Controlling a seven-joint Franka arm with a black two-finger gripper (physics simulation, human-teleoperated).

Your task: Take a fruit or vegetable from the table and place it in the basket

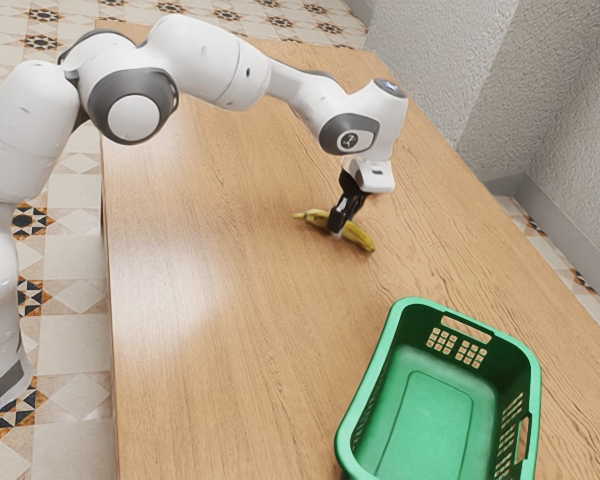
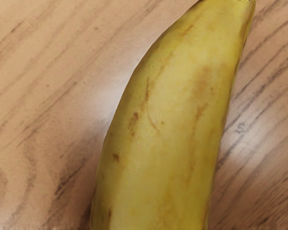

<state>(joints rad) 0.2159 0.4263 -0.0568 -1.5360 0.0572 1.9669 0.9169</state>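
Observation:
The black gripper (image 1: pixel 341 222) points down at the middle of a yellow banana (image 1: pixel 358 236), some way behind the basket in the exterior view. The banana lies along the wooden table, its stem end toward the exterior view's left and its other end toward the right. Part of its middle is hidden by the gripper. In the wrist view the banana (image 2: pixel 168 129) is large and close under the hand, with brown marks on its peel. A green basket (image 1: pixel 435 420) stands at the exterior view's lower right, apart from the gripper, with nothing visible inside.
The wooden table (image 1: pixel 220 330) reaches from the arm's side to a textured wall (image 1: pixel 420 60) beyond its far edge. The basket's raised rim and slotted sides stand up from the tabletop. Patterned floor tiles (image 1: pixel 65 350) lie beyond the table's left edge.

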